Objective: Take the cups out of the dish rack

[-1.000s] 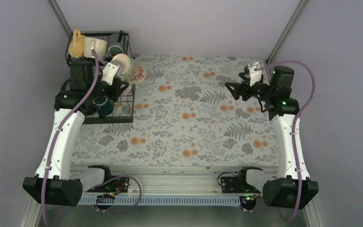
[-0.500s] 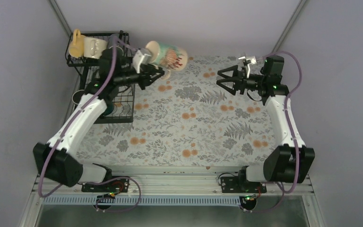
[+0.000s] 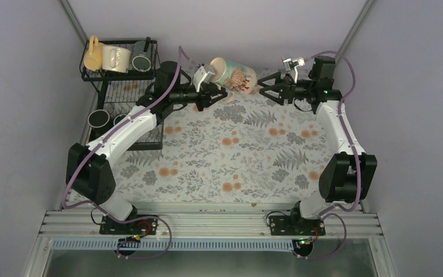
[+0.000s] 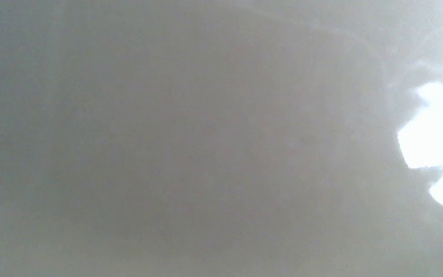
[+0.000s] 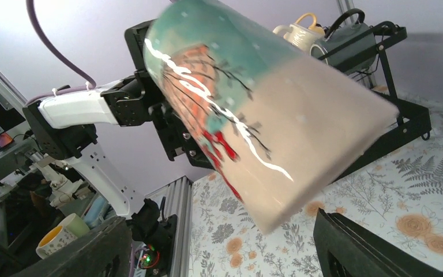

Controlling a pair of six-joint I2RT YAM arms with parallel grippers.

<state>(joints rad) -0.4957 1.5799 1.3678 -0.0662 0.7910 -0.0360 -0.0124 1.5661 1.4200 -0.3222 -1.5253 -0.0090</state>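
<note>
A beige cup (image 3: pixel 235 76) with a teal and red picture hangs on its side over the far middle of the table. My left gripper (image 3: pixel 210 88) is shut on its handle. In the right wrist view the beige cup (image 5: pixel 277 115) fills the frame, its base towards my open right gripper (image 5: pixel 225 254), just short of the fingers (image 5: pixel 369 248). From above, the right gripper (image 3: pixel 263 89) sits just right of the cup. The black dish rack (image 3: pixel 150 124) stands far left. A yellow cup (image 3: pixel 92 55), a cream cup (image 3: pixel 115 57) and a dark grey cup (image 3: pixel 141 59) sit on its upper shelf. The left wrist view is a grey blur.
A black cup (image 3: pixel 98 118) and a dark green cup (image 3: pixel 121 120) sit in the rack's lower tray. The floral cloth (image 3: pixel 236 156) covers the table. Grey walls close in left, right and behind. The left arm (image 5: pixel 81 109) stretches across to the held cup.
The left arm has lifted the beige cup out of the rack and swung it right to the far middle. The right arm has reached left and back to meet it, jaws wide.
</note>
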